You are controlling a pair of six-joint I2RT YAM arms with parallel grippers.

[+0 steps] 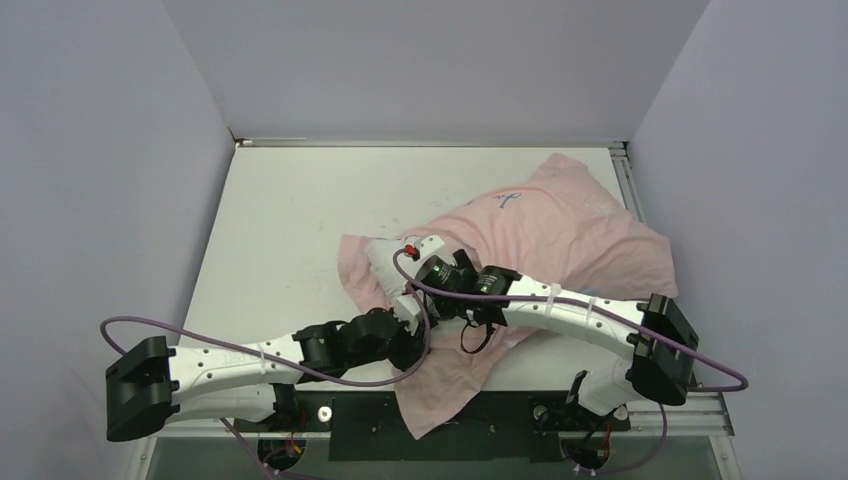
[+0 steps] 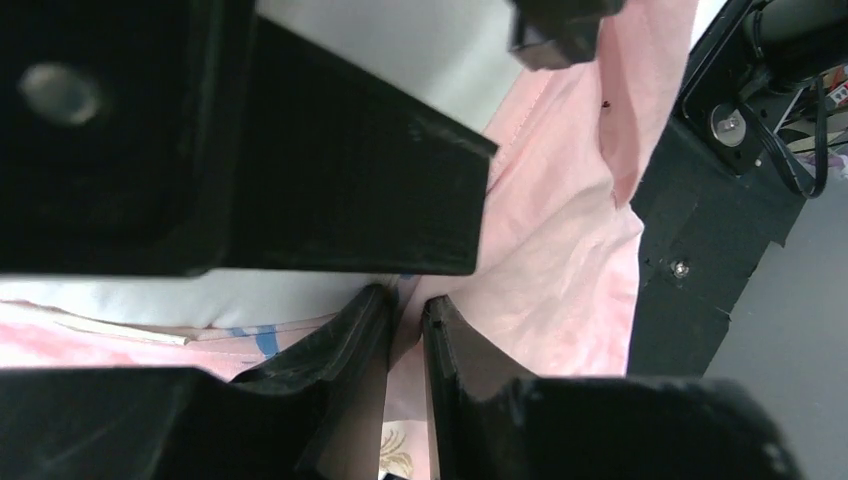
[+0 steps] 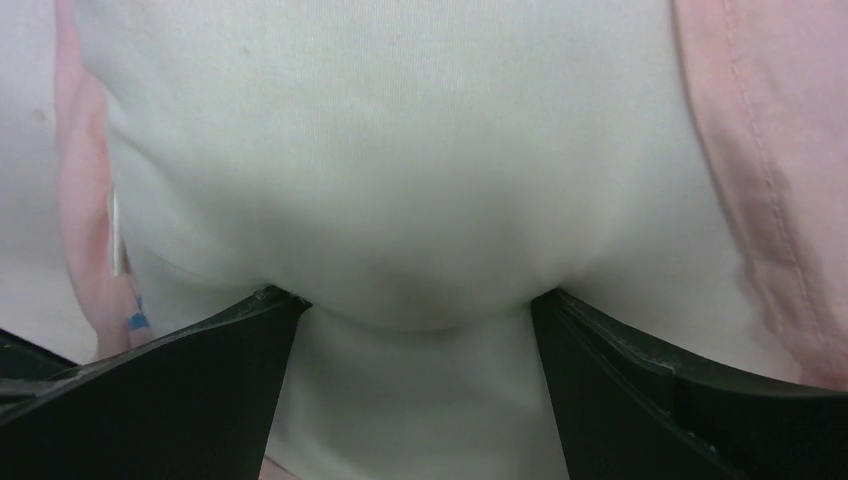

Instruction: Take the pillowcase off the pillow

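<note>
Your left arm and right arm: white link shells, black joint housings. One purple cable loops along each. A green LED is lit on your right wrist. The end effector fingers are matte black wedges.

Top camera looks down; both close wrist cameras share the pillowcase.

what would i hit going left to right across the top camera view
left arm's elbow → bare end of the pillow → blue writing on the pillowcase → right arm's elbow
</note>
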